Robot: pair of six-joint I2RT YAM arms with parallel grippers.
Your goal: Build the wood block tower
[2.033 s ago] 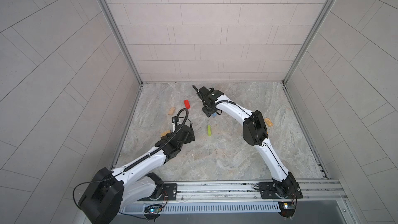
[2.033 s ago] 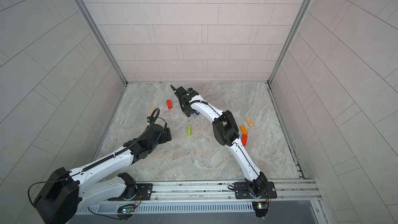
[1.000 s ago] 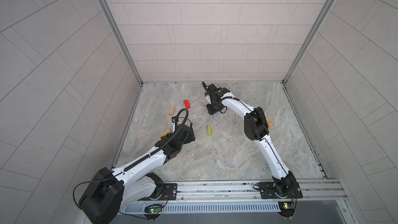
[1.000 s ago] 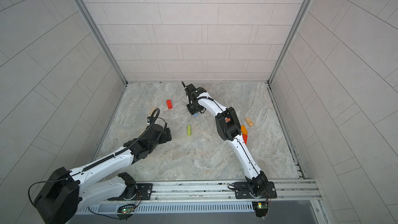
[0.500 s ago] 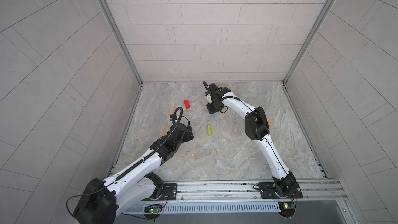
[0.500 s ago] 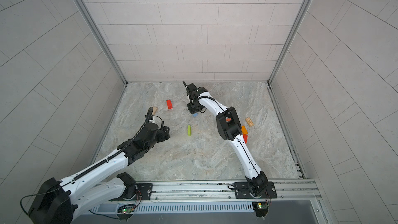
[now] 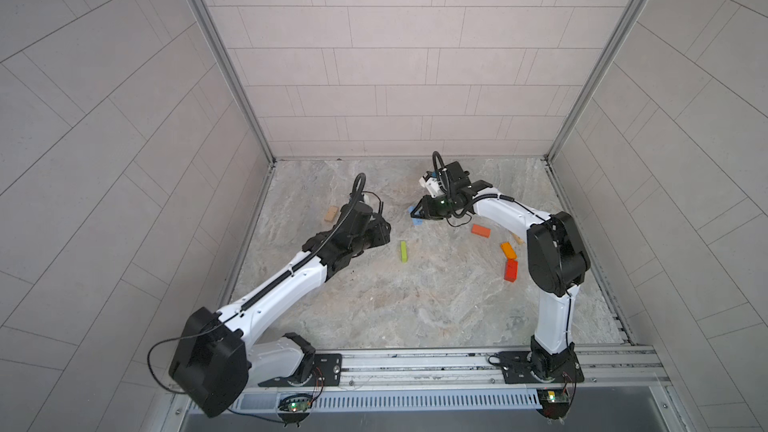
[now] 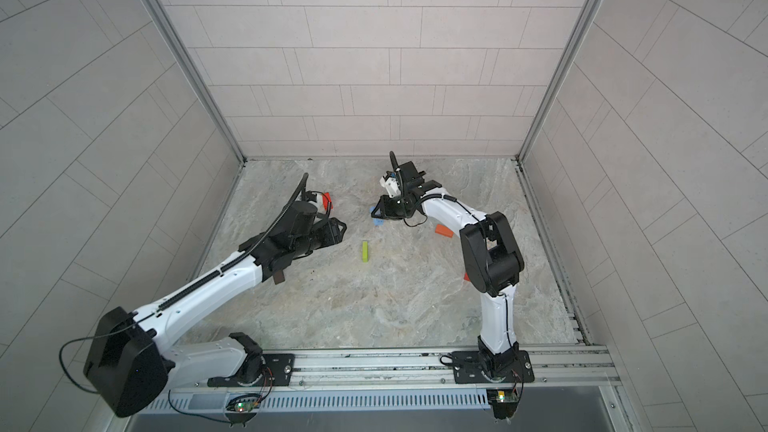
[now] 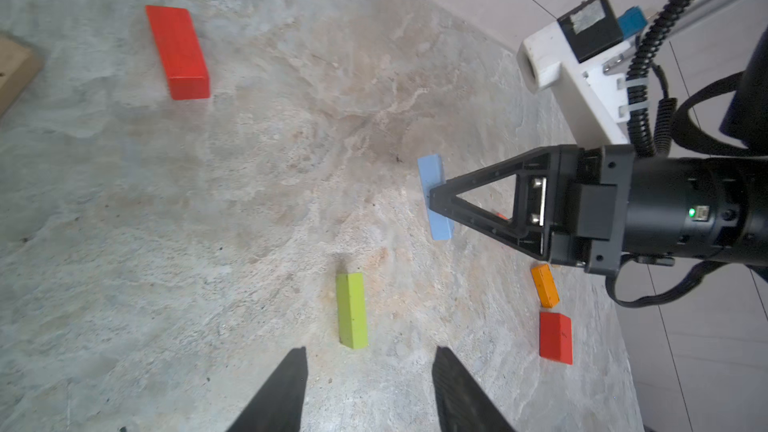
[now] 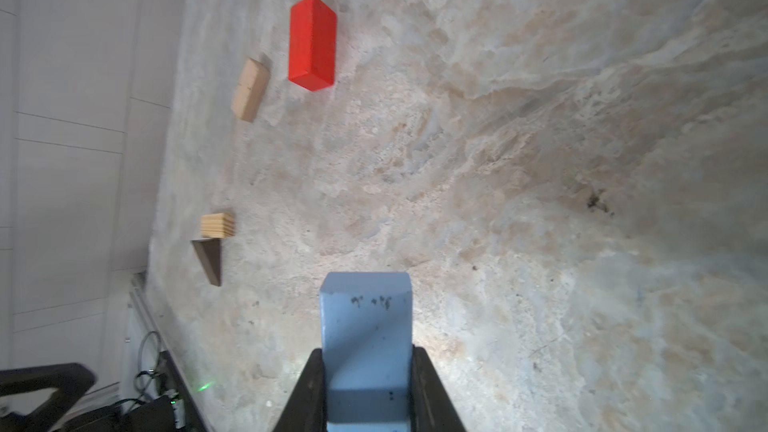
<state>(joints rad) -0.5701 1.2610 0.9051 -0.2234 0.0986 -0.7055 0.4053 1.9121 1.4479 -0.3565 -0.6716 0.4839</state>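
Grey tiled walls (image 7: 374,76), mottled marble-look floor (image 7: 374,305), aluminium rail (image 7: 415,361) along the front. Far left: tan block (image 7: 331,214), bare wood, flat near the wall; dark brown block (image 8: 279,277) poking out under the left forearm; red block (image 8: 327,198) just behind the left wrist, bright paint, sharp edges. All loose on the floor, single layer. Left gripper (image 9: 370,350): jaws partly spread, nothing between them, touching nothing; hangs low, pointing at the lime green block (image 7: 403,251) just ahead. Green: slim matt bar lying flat at mid-floor. Next right, right gripper (image 10: 368,367): black fingers (image 10: 430,392) pinching the light blue block (image 10: 365,338) on its two long sides, scuffed chamfered end sticking out past the tips. From the left wrist view, blue tilted with its lower end down at the floor; actual contact not resolvable. Far right, by the right elbow: orange-red block (image 7: 480,231), orange block (image 7: 508,249), second red block (image 7: 511,270), all well apart from the blue; second tan block (image 7: 516,238) half hidden behind the arm. Versus two seconds ago: right wrist pulled back from its reach to the left, elbow swung right, uncovering the orange group; left gripper shifted back and right, nearer the green; green and blue in roughly the same spots.
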